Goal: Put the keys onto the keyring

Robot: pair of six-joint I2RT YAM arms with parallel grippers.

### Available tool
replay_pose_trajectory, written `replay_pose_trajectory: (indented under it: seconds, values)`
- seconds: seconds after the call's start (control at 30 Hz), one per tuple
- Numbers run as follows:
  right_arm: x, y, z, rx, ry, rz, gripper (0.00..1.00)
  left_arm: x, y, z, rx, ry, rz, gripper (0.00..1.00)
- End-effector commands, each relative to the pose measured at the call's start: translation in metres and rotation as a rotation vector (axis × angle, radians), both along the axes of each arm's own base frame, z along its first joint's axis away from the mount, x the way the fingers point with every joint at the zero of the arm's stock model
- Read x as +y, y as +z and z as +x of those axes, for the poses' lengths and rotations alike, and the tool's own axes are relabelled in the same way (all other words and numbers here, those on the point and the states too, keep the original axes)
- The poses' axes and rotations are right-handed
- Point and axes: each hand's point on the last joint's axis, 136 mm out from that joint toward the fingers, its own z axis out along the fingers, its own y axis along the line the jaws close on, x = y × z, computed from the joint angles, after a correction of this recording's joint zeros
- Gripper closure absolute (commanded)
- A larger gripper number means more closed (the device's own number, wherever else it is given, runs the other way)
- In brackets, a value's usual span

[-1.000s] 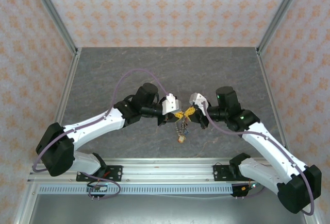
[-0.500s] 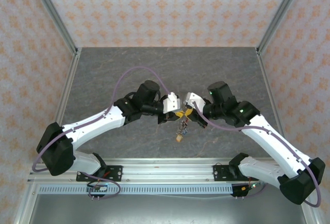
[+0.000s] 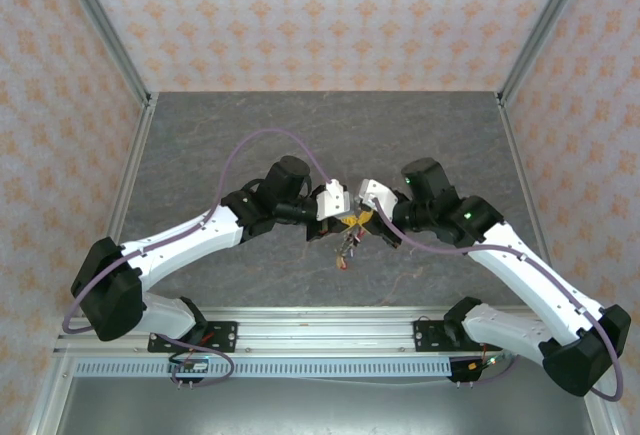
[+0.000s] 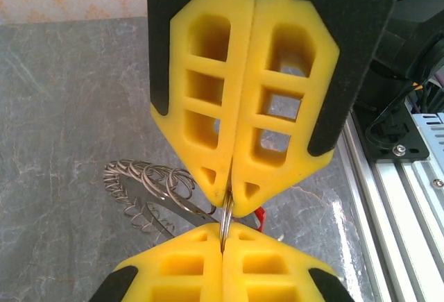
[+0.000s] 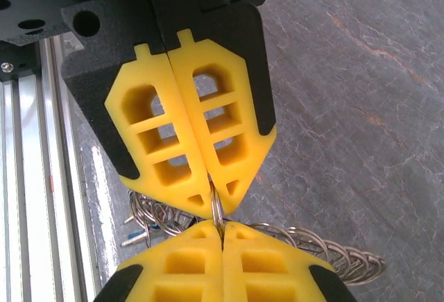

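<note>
Both claws meet tip to tip in the air above the middle of the desk [image 3: 240,125]. The left claw [image 4: 222,231] is fully closed, its yellow pads pinching a thin double wire of the keyring [image 4: 149,180]. The right claw [image 5: 222,227] faces it and is closed just as tight on the same wire right beside it, so the 2 sets of tips almost touch. The ring's coil-like rim fans out sideways from the pinch, and the keys [image 3: 345,245] dangle below as a small cluster clear of the desk. I judge this to be the threading step: the ring is gripped from 2 sides, probably to part its wire or work a key along it. The next move calls for the right claw to open and close again while the left grip stays firm, since a slip would drop the whole bundle. The pads hide the pinched spot, so I cannot tell whether the wire is parted, or which keys already sit on the ring. A red head [image 4: 260,215] peeps out by the tips, and from overhead the cluster is too small to count
</note>
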Motion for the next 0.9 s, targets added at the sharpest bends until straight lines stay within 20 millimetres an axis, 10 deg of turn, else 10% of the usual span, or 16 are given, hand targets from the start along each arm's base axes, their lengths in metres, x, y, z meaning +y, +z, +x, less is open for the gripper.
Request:
replay_pose_trajectory:
  seconds: [0.0, 0.37, 0.87]
  values:
    - [0.007, 0.023, 0.004, -0.096, 0.0, 0.087, 0.94, -0.004, 0.004, 0.001, -0.02, 0.002, -0.026, 1.0]
    - [-0.009, -0.01, 0.003, -0.068, -0.059, 0.087, 0.79, -0.008, 0.023, -0.006, -0.023, -0.021, -0.15, 1.0]
    - [-0.012, -0.033, 0.015, -0.029, -0.153, 0.137, 0.9, -0.008, 0.029, -0.007, -0.027, -0.025, -0.173, 1.0]
